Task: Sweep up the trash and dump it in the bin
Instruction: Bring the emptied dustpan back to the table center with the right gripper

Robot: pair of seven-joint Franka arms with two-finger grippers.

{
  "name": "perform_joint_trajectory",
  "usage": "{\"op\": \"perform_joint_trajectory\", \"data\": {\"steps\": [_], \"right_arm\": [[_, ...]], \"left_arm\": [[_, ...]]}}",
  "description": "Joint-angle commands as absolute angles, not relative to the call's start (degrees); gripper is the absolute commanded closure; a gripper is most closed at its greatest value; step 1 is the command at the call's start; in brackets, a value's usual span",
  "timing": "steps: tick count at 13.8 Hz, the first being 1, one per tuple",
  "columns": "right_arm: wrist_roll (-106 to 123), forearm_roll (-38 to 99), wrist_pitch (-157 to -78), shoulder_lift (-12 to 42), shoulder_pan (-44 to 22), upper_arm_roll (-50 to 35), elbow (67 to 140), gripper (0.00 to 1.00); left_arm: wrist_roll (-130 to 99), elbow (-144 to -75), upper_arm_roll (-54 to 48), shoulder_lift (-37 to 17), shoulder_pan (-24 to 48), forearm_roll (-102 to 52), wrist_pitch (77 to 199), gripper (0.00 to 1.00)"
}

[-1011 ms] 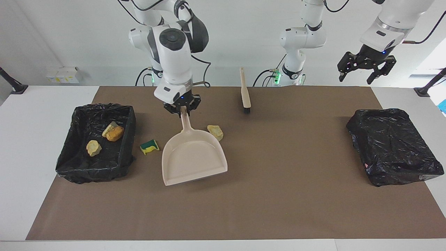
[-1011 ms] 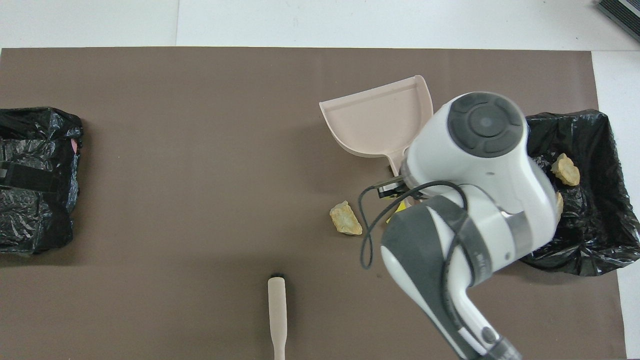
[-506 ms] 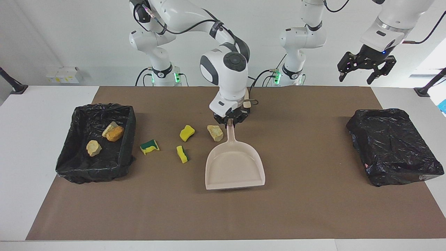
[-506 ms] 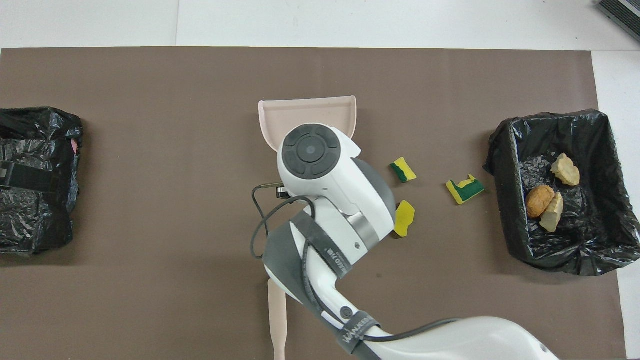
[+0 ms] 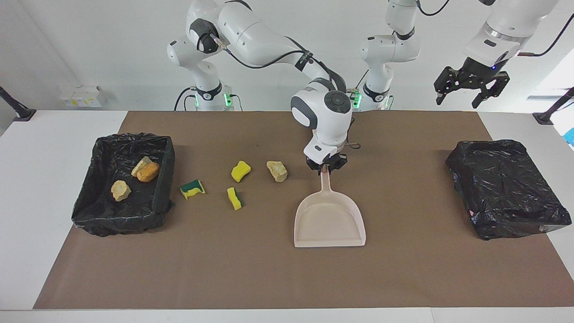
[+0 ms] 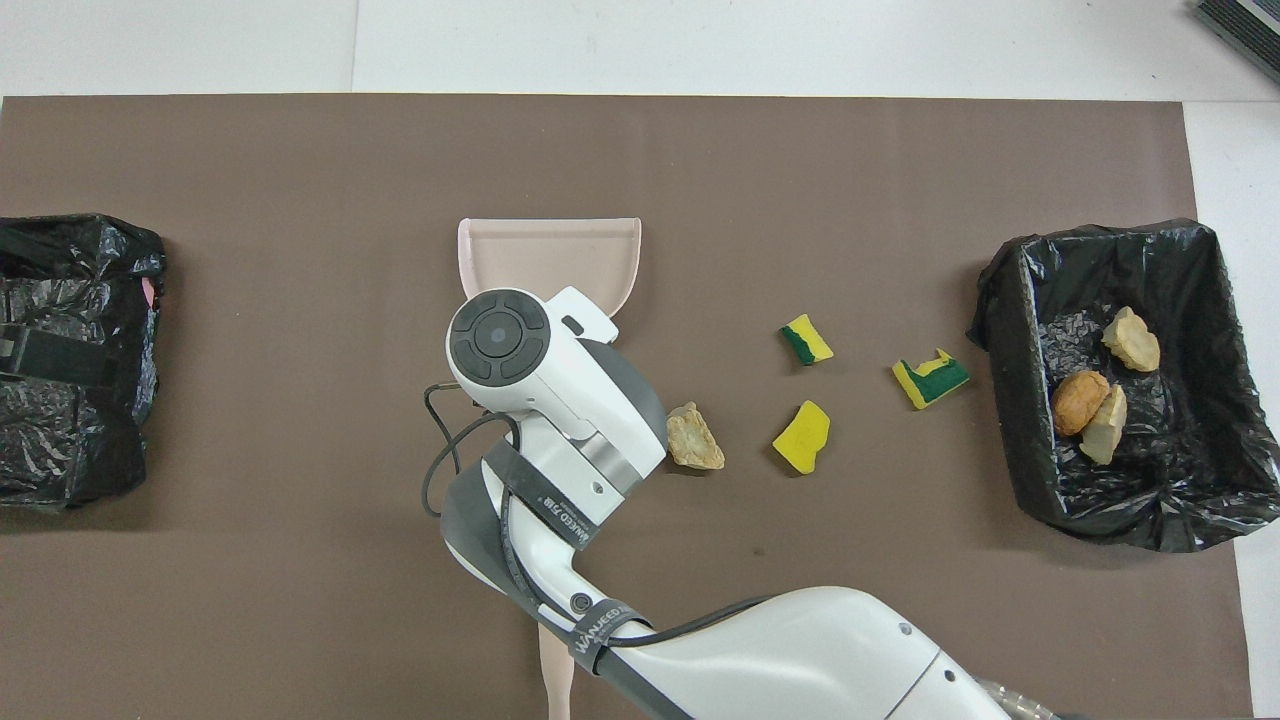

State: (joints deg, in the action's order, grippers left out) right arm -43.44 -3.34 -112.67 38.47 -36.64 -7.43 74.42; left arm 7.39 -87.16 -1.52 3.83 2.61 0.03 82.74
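The beige dustpan (image 5: 329,220) (image 6: 548,255) lies flat near the middle of the mat. My right gripper (image 5: 326,168) is opening around the end of its handle; in the overhead view the wrist hides the gripper. On the mat, between the dustpan and the bin, lie three yellow-and-green sponge bits (image 5: 192,189) (image 5: 241,171) (image 5: 234,198) and a pale beige lump (image 5: 276,171) (image 6: 694,437). The black-lined bin (image 5: 103,148) (image 6: 1010,300) at the right arm's end holds two beige lumps (image 5: 120,190) (image 5: 141,165) and an orange-brown lump (image 5: 148,172). My left gripper (image 5: 471,87) waits open, high over the left arm's end.
A second bin (image 5: 506,193) (image 6: 70,360), covered with black plastic, sits at the left arm's end. The beige hand brush (image 6: 553,665) lies near the robots' edge, partly under the right arm. A brown mat (image 5: 403,269) covers the table.
My right arm has carried the dustpan from beside the bin toward the middle of the mat and turned it straight. Two sponge bits it covered now show. The left arm has not moved.
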Motion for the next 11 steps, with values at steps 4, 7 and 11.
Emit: {"op": "perform_joint_trajectory", "data": {"steps": [4, 7, 11], "right_arm": [[-42.81, -4.31, -109.26, 34.55, -33.41, -7.21, 72.42, 0.0], [-33.44, -4.22, -104.78, 30.34, -29.11, -7.21, 72.51, 0.0], [-18.49, -4.31, -97.92, 25.5, -21.99, -7.21, 72.6, 0.0]], "left_arm": [[7.56, -86.22, -1.84, 4.22, 2.37, 1.05, 79.72, 0.0], [7.73, -86.66, -1.85, 4.48, 2.98, 0.97, 78.66, 0.0], [7.47, -89.81, -2.63, 5.01, 3.51, 0.88, 84.26, 0.0]]}}
